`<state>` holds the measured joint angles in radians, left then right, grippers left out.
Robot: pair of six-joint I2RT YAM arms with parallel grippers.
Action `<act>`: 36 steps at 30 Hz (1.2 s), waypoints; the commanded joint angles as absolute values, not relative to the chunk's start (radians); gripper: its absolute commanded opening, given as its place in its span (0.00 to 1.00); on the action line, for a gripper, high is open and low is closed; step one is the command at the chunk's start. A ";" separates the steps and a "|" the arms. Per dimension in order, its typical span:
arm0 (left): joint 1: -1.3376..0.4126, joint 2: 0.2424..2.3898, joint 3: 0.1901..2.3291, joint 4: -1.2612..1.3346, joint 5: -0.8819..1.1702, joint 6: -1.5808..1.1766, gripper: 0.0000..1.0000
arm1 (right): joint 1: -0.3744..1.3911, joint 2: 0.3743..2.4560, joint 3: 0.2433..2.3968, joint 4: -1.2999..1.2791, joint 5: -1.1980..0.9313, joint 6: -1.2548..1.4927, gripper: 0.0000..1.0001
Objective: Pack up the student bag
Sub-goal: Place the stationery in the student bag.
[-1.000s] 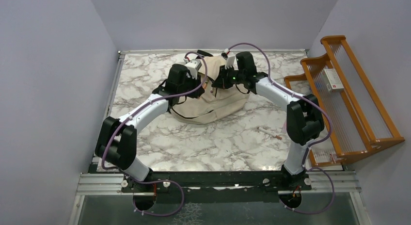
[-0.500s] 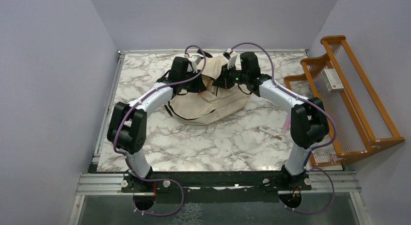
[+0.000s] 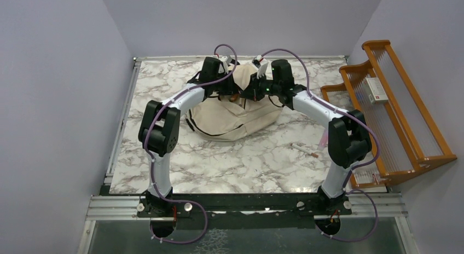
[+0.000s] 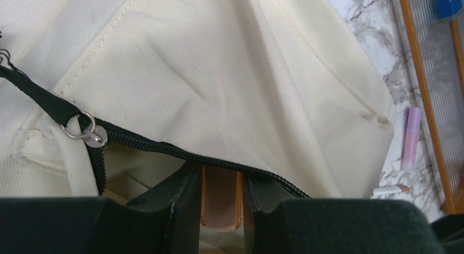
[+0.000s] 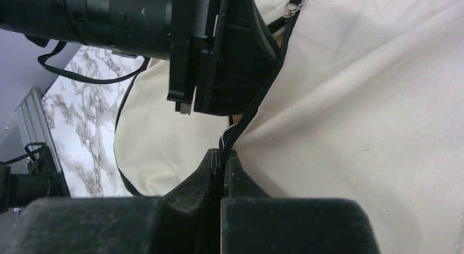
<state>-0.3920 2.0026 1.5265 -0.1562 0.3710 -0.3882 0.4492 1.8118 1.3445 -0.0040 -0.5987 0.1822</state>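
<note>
Top external shows the student bag [image 3: 230, 116] at the far middle of the bench [image 3: 246, 163], both arms over it. Left wrist alone reveals the left hand [image 4: 220, 180] clamping a tan flat piece [image 4: 220, 205] at the zipper [image 4: 148, 146] mouth. Right wrist shows the right hand [image 5: 221, 158] pinched shut on the edge of that zipper.

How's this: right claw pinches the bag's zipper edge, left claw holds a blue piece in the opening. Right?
Not blue: the left wrist view shows the left gripper holding a tan-orange piece. The right gripper pinches the student bag by its zipper edge.
</note>
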 commanded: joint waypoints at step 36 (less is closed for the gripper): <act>-0.380 1.768 1.379 -0.035 0.330 -0.244 0.51 | 0.449 1.763 1.344 0.064 -0.584 0.217 0.00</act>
<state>-0.3817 1.9263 1.4437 -0.0982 0.3470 -0.2939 0.4438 1.8118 1.3384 0.0074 -0.6037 0.1913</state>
